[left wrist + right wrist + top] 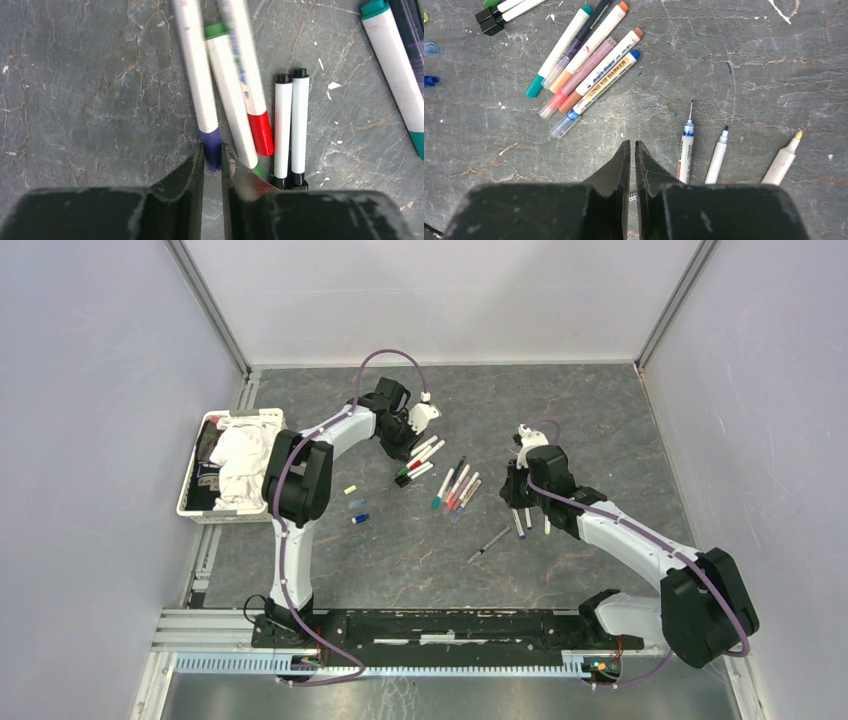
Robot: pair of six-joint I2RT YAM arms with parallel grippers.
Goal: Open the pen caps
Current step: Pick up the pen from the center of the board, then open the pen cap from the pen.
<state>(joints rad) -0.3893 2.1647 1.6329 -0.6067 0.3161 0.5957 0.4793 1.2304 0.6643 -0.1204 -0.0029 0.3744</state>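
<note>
My left gripper (212, 150) is shut on the dark blue cap (211, 139) of a white pen (196, 75) lying on the table. Beside it lie a green-ended pen (229, 100), a red-capped pen (261, 132) and two thin black-ended pens (291, 130). In the top view this gripper (405, 447) is at the far end of that pen group (420, 465). My right gripper (632, 145) is shut and empty, hovering beside three uncapped pens (685, 150). A second group of capped pens (589, 70) lies between the arms. Loose caps, one yellow (350, 489) and two blue (360, 519), lie to the left.
A white basket (190, 490) holding cloth stands at the left edge of the table. A single thin pen (490, 542) lies nearer the front. A teal-capped pen (397, 75) lies at the right of the left wrist view. Grey walls enclose the table.
</note>
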